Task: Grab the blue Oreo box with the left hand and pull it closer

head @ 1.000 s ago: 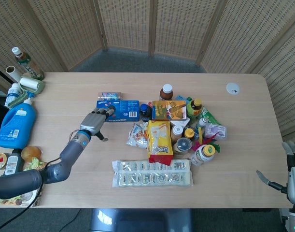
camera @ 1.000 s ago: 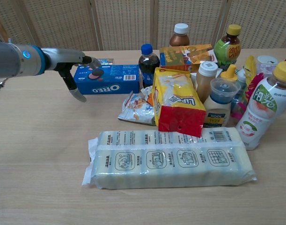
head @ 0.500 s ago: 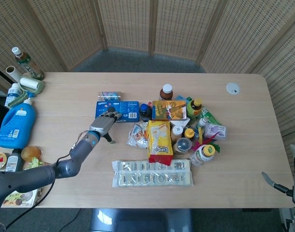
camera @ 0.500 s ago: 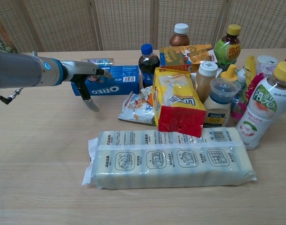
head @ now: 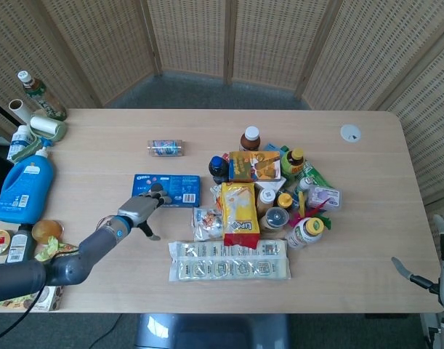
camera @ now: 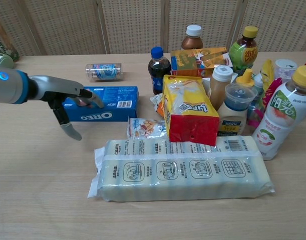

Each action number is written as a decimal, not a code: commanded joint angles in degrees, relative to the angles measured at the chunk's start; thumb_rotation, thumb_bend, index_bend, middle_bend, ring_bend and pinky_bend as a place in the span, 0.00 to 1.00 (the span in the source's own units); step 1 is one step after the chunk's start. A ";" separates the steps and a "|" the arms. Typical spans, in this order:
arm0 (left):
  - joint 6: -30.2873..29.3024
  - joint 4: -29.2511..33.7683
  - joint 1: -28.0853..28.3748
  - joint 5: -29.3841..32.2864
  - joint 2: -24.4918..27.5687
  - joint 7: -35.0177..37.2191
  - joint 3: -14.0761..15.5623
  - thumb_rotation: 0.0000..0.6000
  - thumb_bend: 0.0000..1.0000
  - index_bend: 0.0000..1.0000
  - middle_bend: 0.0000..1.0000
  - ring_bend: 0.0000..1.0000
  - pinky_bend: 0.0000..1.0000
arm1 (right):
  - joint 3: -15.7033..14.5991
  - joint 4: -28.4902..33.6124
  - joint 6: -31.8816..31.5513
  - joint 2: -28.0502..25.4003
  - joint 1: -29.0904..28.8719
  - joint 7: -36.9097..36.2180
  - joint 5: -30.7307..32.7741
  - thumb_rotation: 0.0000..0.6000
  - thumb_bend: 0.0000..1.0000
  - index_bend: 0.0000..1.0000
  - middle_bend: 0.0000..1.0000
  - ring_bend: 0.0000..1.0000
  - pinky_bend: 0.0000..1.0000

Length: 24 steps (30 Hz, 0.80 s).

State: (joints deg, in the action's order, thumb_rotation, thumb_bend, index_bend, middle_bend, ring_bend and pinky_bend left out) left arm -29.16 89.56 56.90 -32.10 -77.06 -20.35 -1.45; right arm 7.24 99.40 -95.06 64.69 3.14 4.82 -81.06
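The blue Oreo box (head: 168, 190) (camera: 101, 103) lies flat on the wooden table (head: 98, 153), left of the pile of groceries. My left hand (head: 138, 209) (camera: 67, 102) is at its left end. The fingers rest over the box's top and the thumb hangs down in front of its near face. My right hand (head: 441, 267) shows only at the bottom right edge of the head view, off the table, with the thumb held apart and nothing in it.
Behind the box lies a small foil-wrapped roll (head: 166, 147) (camera: 103, 71). To its right are a snack packet (camera: 145, 127), a cola bottle (camera: 158, 67), a yellow bag (camera: 190, 107) and several bottles. A long clear pack (camera: 183, 167) lies in front. A blue jug (head: 25, 182) stands far left.
My left hand has drawn back toward the near edge and the Oreo box has slid with it, away from the foil roll. The snack packet has shifted a little.
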 commanded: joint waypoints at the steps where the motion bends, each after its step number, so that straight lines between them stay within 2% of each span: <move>1: -1.19 7.76 -2.68 -3.85 6.57 3.85 1.32 0.89 0.15 0.33 0.56 0.59 0.25 | -0.05 0.05 0.01 -0.02 0.10 -0.10 -0.08 0.58 0.15 0.00 0.00 0.00 0.00; 4: -6.77 10.11 -5.57 -8.71 7.58 5.95 -0.06 0.89 0.15 0.27 0.49 0.53 0.21 | -0.07 0.04 0.13 0.03 0.06 -0.13 -0.28 0.57 0.15 0.00 0.00 0.00 0.00; 8: -13.73 9.85 -8.38 -14.35 6.27 7.73 -1.78 0.89 0.15 0.13 0.37 0.43 0.16 | -0.01 0.01 0.07 0.24 0.02 -0.36 -0.62 0.57 0.15 0.00 0.00 0.00 0.00; 12: -17.78 8.49 -9.02 -16.20 4.45 5.92 -1.80 0.87 0.15 0.01 0.20 0.25 0.07 | -0.05 -0.25 -0.02 0.25 0.26 -0.66 -0.55 0.57 0.15 0.00 0.00 0.00 0.00; 16: -21.02 8.13 -9.07 -14.62 2.72 1.25 -0.62 0.81 0.15 0.00 0.06 0.10 0.02 | 0.03 -0.42 -0.24 0.02 0.53 -1.31 -0.56 0.57 0.15 0.00 0.00 0.00 0.00; 18: -21.81 8.52 -9.00 -13.10 2.35 -0.69 -0.07 0.78 0.15 0.00 0.01 0.06 0.00 | 0.06 -0.37 -0.34 -0.06 0.62 -1.85 -0.69 0.57 0.15 0.00 0.00 0.00 0.00; 24: -23.41 7.44 -9.17 -8.85 0.01 -4.15 0.95 0.75 0.15 0.00 0.00 0.05 0.00 | -0.05 -0.71 0.00 0.03 0.57 -3.14 -1.13 0.57 0.15 0.00 0.00 0.00 0.00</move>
State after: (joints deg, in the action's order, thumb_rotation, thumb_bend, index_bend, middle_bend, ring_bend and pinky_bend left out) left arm -52.10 97.60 47.88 -41.75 -76.26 -24.13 -0.82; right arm 7.20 98.70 -95.07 64.71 3.72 1.69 -82.18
